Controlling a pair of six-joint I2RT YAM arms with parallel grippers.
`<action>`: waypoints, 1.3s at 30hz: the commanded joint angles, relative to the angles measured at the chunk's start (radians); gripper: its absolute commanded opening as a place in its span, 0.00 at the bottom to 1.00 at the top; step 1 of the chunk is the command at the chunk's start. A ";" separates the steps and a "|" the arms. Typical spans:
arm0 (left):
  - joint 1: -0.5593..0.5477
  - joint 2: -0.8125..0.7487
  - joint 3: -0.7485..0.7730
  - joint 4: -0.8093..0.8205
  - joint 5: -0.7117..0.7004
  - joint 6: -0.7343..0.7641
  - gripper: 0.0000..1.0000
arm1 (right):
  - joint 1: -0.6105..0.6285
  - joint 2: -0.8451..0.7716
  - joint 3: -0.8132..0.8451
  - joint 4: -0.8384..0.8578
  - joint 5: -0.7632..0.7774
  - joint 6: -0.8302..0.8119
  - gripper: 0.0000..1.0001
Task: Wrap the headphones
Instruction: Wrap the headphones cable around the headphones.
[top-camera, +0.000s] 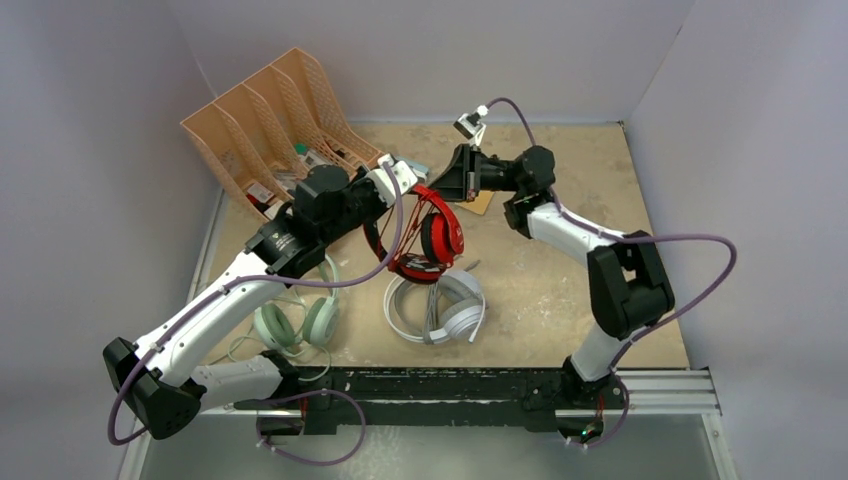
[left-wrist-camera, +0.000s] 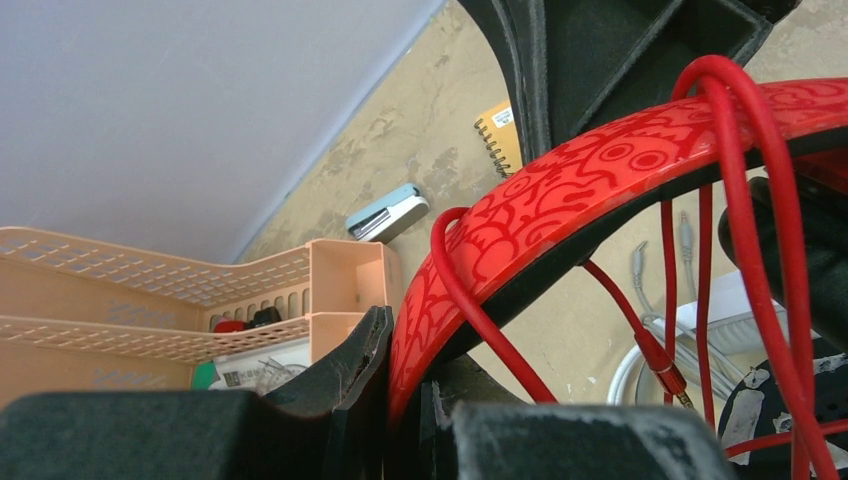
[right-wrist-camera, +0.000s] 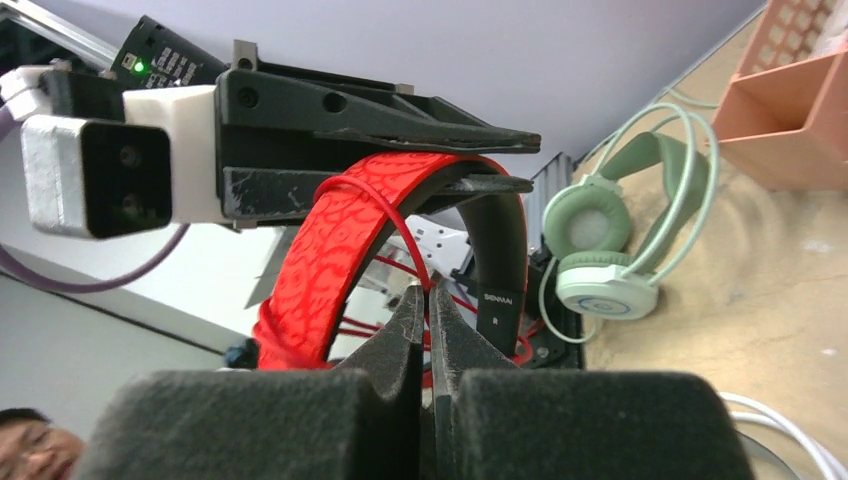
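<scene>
A mottled tan tabletop (top-camera: 560, 290) fills the middle of the overhead view, closed in by plain pale lavender walls (top-camera: 420, 50). A metal rail (top-camera: 660, 385) runs along its lower edge. A peach slotted file organiser (top-camera: 270, 120) stands at the upper left. Just right of it lie a pale blue stapler (left-wrist-camera: 388, 213) and a small spiral notebook (left-wrist-camera: 500, 135).

The red and black headphones (top-camera: 432, 238) hang above the table at centre frame. The left gripper (top-camera: 412, 185) is clamped on their patterned red headband. The right gripper (right-wrist-camera: 425, 300) has its tips pressed together on the red cord (right-wrist-camera: 408, 240), which loops over the band. The white headphones (top-camera: 440, 308) lie flat just below the red pair. The mint-green headphones (top-camera: 297, 322) lie at lower left, partly under the left arm.

The organiser's contents are mostly hidden behind its walls and the left arm. In the left wrist view the red ear cups are cut off at the right edge, and only a slice of the white pair shows. In the right wrist view a person's face (right-wrist-camera: 25, 440) is cropped at the bottom left corner.
</scene>
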 joint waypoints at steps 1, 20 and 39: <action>-0.003 -0.036 0.036 0.031 0.025 -0.042 0.00 | -0.065 -0.130 -0.024 -0.091 0.014 -0.192 0.00; -0.002 -0.091 0.022 -0.099 -0.093 -0.077 0.00 | -0.203 -0.426 -0.013 -0.906 0.058 -0.894 0.00; -0.006 -0.058 0.063 0.050 0.081 -0.111 0.00 | -0.123 -0.149 0.091 -0.585 0.060 -0.648 0.00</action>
